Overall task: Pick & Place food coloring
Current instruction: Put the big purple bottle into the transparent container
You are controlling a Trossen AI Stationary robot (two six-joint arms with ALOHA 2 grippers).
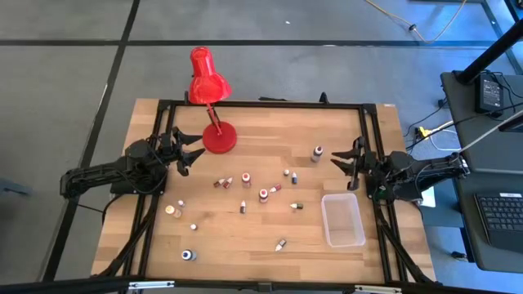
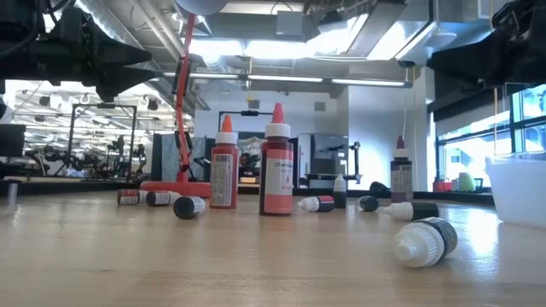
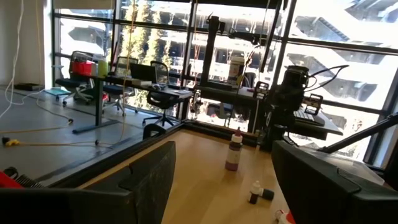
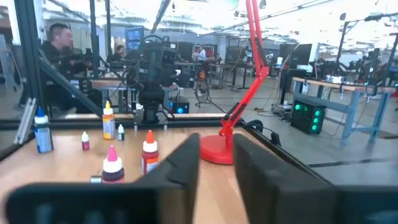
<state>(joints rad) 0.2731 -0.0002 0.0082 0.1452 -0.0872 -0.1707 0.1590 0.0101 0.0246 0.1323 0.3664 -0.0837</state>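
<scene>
Food coloring bottles [image 1: 245, 180] scattered over the middle of the bench [image 1: 245, 249], some upright, several lying on their sides, none in the tub [image 1: 343, 238] as far as can be seen. One dark bottle [image 1: 316, 153] stands alone near the far edge, just beside the right gripper [image 1: 343, 162].

Right fingers only narrowly apart, holding nothing, aimed across the bench toward that bottle. Left gripper [image 1: 194, 153] hangs close to the lamp [image 1: 219, 139] base, fingers wide and empty.

Likely trouble from here:
- Tall, narrow bottle, easy to tip. With so small a gap, could strike the cap or shoulder and topple it instead of straddling it.
- Once toppled, may roll out of reach or off the bench edge nearby.
- Slick round body: could squirt out of a pinch set too high or off-centre.
- Bottles on their sides lie low and close together; a low pass could nudge neighbours and spread them further.
- On the left, any swing risks catching the lamp's base or stem and pushing it onto the bottles.
- Light clear tub: a drop against its rim could shift or tilt it.
</scene>
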